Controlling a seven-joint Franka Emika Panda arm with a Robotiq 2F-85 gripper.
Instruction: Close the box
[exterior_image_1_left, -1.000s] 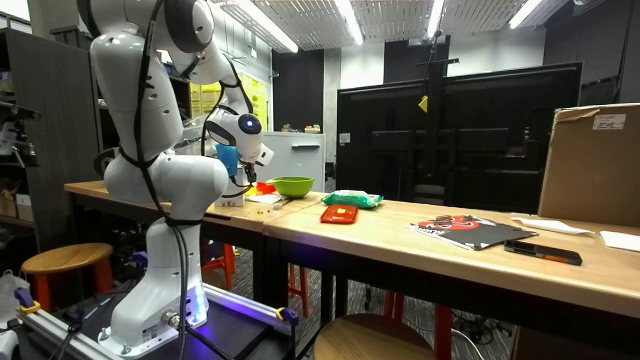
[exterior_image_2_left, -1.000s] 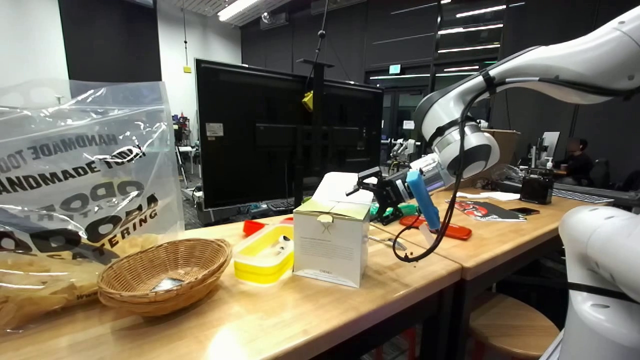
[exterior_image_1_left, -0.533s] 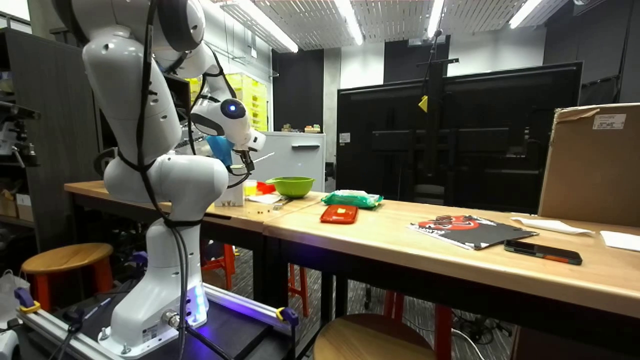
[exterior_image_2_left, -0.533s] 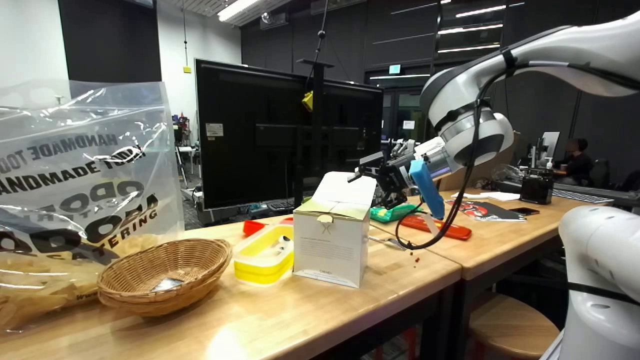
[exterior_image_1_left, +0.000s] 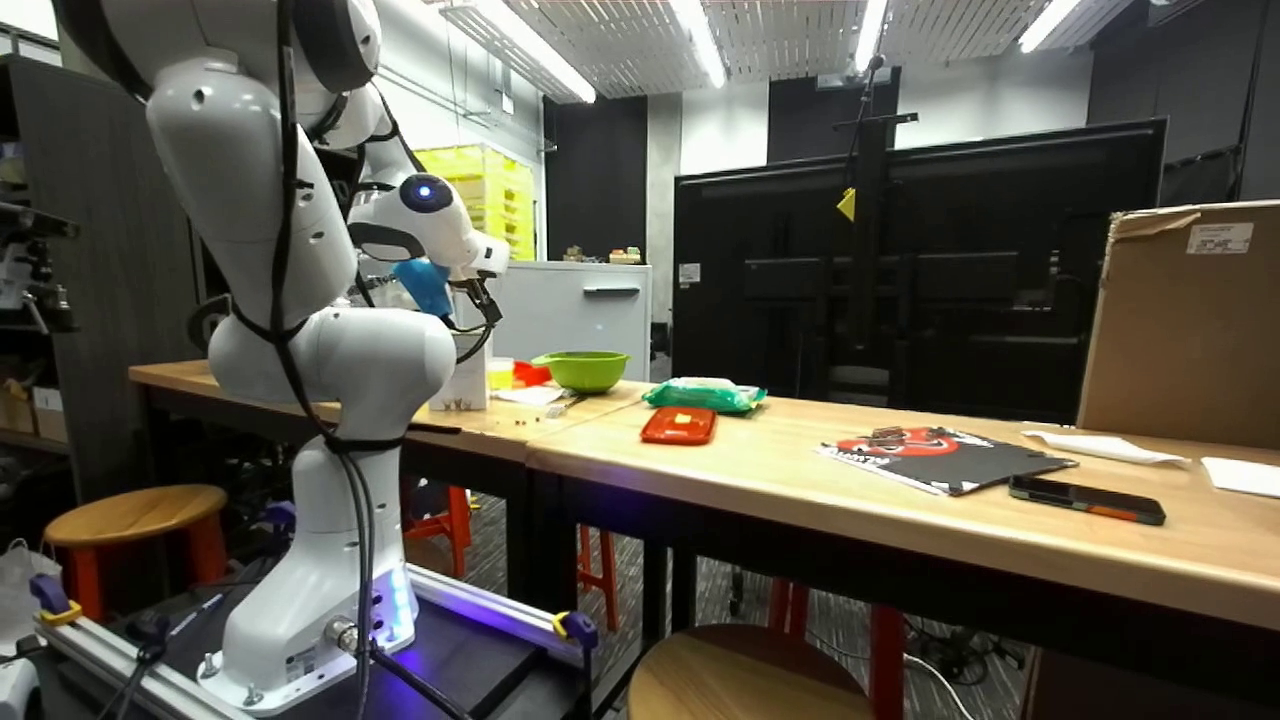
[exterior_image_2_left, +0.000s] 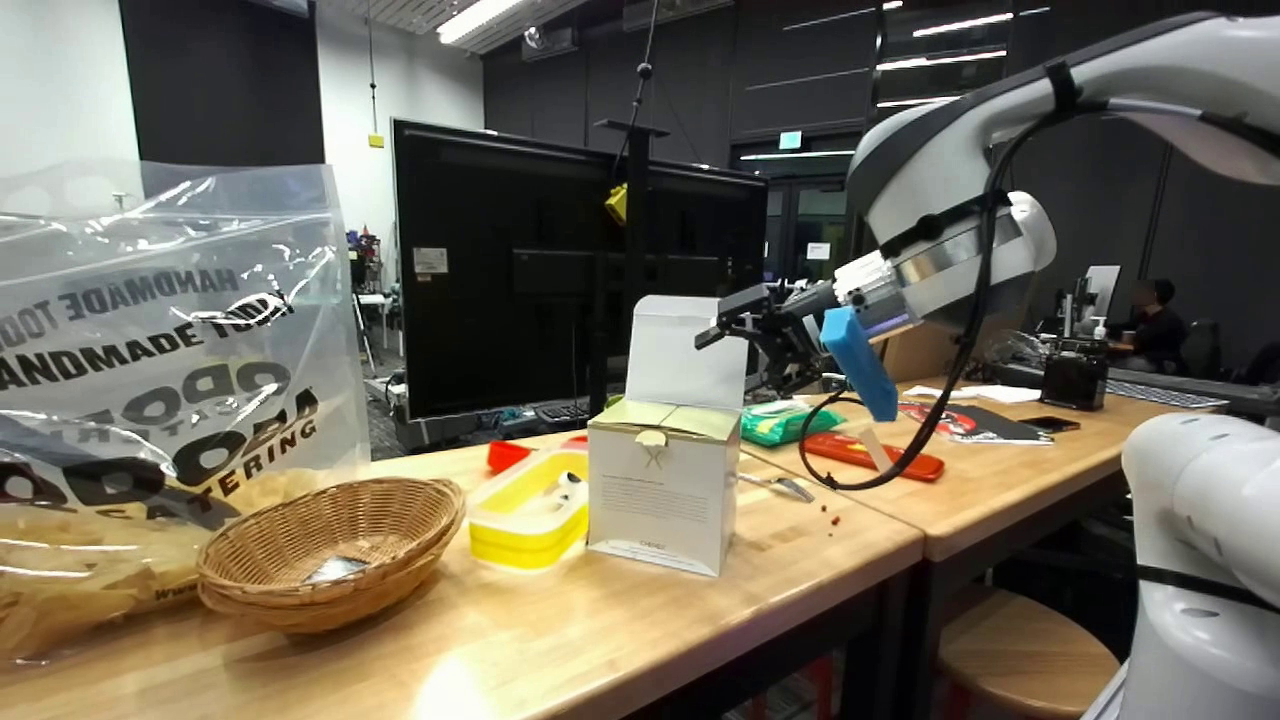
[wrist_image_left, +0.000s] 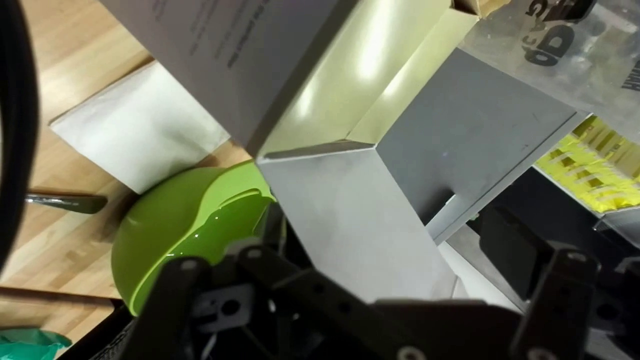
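Small white cardboard box (exterior_image_2_left: 660, 515): upright on pale wooden tbl (exterior_image_2_left: 480, 650), white lid flap (exterior_image_2_left: 670, 350) up; X-like mark (exterior_image_2_left: 654, 457) in front, finer print (exterior_image_2_left: 660, 492) unreadable from here.
Black two-finger gripper (wrist_image_left: 392, 237): spread wide, nr flap; can't tell if touching.
Clear plastic bag (exterior_image_2_left: 180, 240): reads "HANDMADE" & "CATERING".

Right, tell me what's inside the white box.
The white box has its lid up, but pale yellow flaps cover nearly all of the inside. Only those flaps show; any contents beneath them cannot be seen.
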